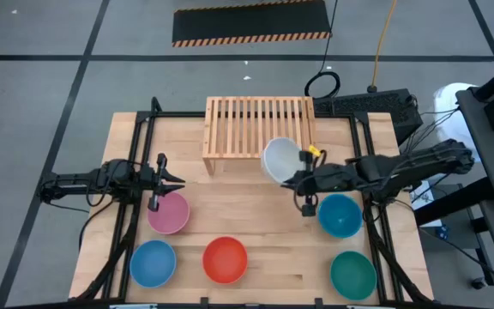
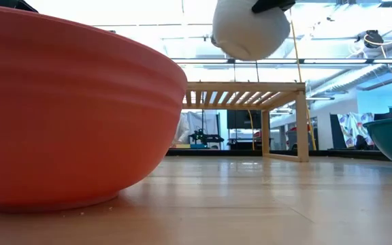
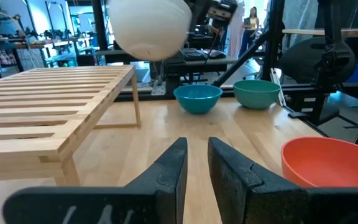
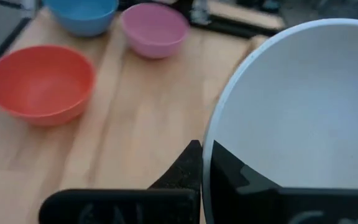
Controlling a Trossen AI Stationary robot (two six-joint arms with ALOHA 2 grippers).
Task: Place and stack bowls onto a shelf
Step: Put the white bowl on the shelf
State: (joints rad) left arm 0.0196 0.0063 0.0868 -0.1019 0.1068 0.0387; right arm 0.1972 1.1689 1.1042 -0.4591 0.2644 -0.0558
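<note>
Your right gripper [image 1: 297,179] pinches the white bowl [image 1: 280,160] by its rim, in the air beside the shelf [image 1: 258,127]; your left gripper [image 1: 171,178] waits slightly parted by the pink bowl [image 1: 169,213].

You see pale slatted wood in the shelf [image 1: 258,127]; smooth plastic with a soft sheen in the red bowl [image 2: 67,112]; matt white bowl [image 4: 303,118]; lightly grained wooden tabletop [image 1: 256,219].

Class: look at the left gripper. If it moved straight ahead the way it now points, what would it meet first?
Probably nothing near: the left gripper points across bare table between the shelf and the red bowl. Farther on, the teal-blue bowl sits roughly in line; the lifted white bowl hangs higher. Depth is uncertain.
</note>
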